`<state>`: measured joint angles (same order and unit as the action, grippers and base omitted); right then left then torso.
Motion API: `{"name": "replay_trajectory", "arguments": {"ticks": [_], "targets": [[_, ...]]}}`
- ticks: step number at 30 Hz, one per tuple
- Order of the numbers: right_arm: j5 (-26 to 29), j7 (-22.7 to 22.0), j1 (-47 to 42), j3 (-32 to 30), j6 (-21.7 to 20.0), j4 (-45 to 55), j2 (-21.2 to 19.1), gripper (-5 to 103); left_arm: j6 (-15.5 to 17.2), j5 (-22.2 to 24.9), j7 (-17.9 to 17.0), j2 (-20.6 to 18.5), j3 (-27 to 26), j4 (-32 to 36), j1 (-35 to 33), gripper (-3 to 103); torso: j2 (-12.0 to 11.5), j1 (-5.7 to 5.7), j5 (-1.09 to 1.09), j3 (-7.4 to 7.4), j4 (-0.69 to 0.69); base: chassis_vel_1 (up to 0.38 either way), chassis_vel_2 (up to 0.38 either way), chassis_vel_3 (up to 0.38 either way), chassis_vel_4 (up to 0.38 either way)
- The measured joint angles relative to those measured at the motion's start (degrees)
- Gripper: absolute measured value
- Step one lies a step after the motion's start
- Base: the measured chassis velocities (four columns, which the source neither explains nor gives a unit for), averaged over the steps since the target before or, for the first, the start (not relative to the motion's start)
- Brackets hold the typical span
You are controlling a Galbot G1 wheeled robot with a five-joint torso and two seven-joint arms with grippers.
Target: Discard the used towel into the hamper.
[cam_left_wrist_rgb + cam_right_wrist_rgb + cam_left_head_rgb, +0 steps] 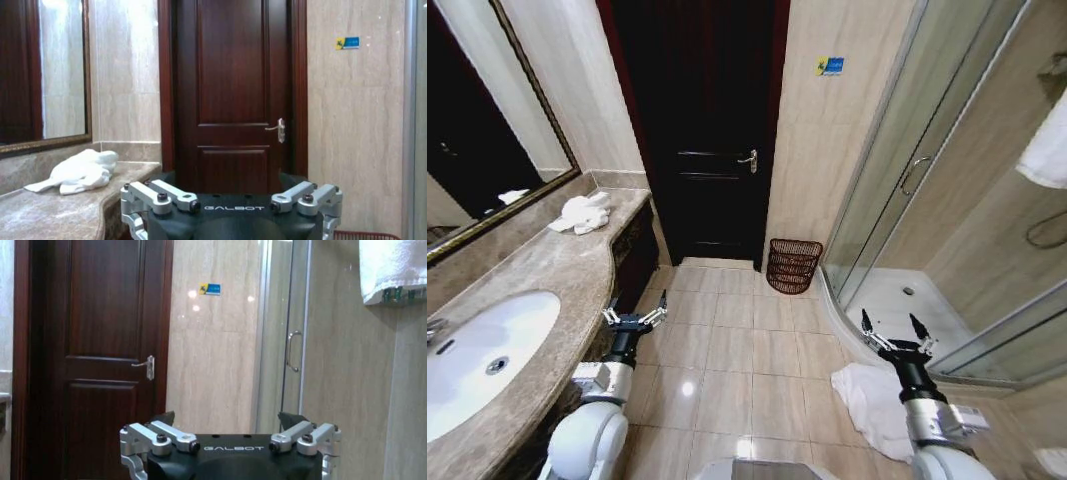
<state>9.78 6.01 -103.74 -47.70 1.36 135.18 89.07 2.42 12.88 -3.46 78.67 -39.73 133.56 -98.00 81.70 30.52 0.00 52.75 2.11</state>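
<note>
Hamper (794,265): beside door (697,130). Towel (872,395) on floor, nearer than hamper, under spread right gripper (893,328). Left gripper (636,309) spread, empty.

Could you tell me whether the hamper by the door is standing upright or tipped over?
Upright: the hamper stands on the floor tiles against the wall, between the dark door and the shower enclosure, its open rim facing up.

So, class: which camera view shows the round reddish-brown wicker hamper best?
The head view: the whole round reddish-brown wicker hamper stands on the tiled floor against the wall, between the dark door and the shower. The left wrist view catches just a strip of its rim at the picture's edge.
</note>
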Motion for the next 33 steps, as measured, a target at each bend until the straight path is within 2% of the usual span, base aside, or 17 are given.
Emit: {"name": "replay_trajectory", "arguments": {"ticks": [33], "targets": [[0.4,-1.1,0.0,-0.2,0.5,-0.8,-0.5,100,-0.5,-0.8,0.8,0.9,-0.1,-0.3,-0.4,100,0.0,0.0,0.0,0.0,0.0,0.0,0.0,0.0,0.0]]}}
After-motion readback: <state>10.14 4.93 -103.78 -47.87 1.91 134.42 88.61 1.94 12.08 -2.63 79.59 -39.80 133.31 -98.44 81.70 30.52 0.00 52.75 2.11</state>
